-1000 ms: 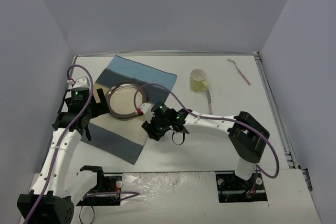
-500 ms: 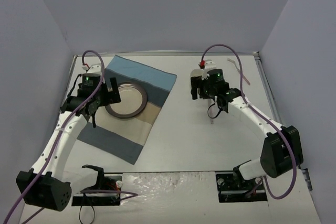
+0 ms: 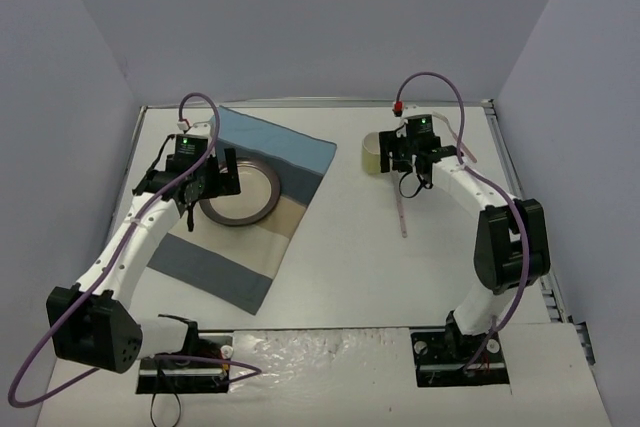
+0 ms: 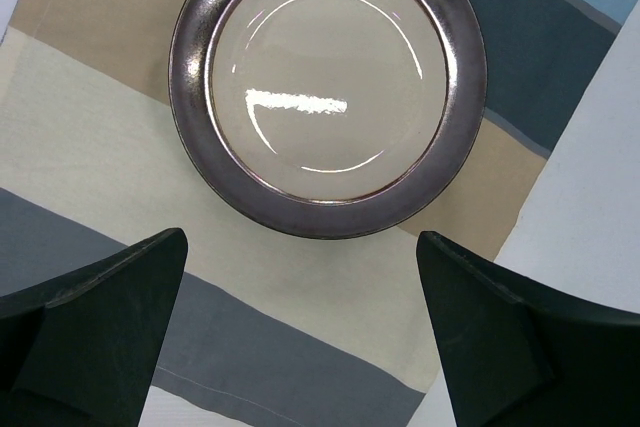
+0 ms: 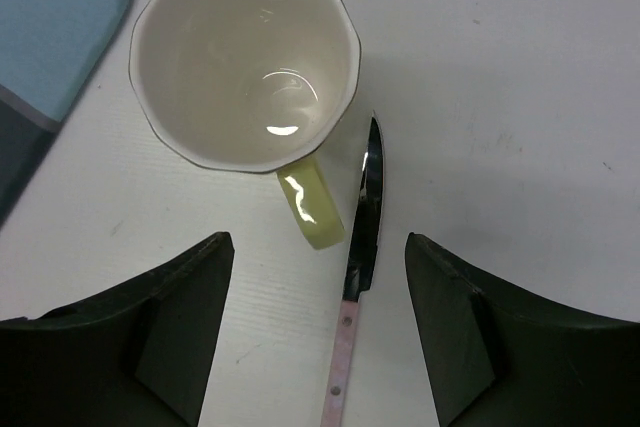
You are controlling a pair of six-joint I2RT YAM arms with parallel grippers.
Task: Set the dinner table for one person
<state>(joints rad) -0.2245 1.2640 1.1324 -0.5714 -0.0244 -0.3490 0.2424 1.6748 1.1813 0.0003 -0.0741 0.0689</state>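
Right fingers (image 5: 150, 337), parted, have moved back over the cup (image 5: 245, 57).

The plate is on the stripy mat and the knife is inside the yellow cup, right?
No. The plate is on the stripy mat, but the knife lies on the table beside the yellow cup, not inside it; the right wrist view shows this.

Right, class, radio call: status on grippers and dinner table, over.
Left gripper open above plate on placemat. Right gripper open above cup, knife beside its handle. Dinner table partly set; nothing blocking.
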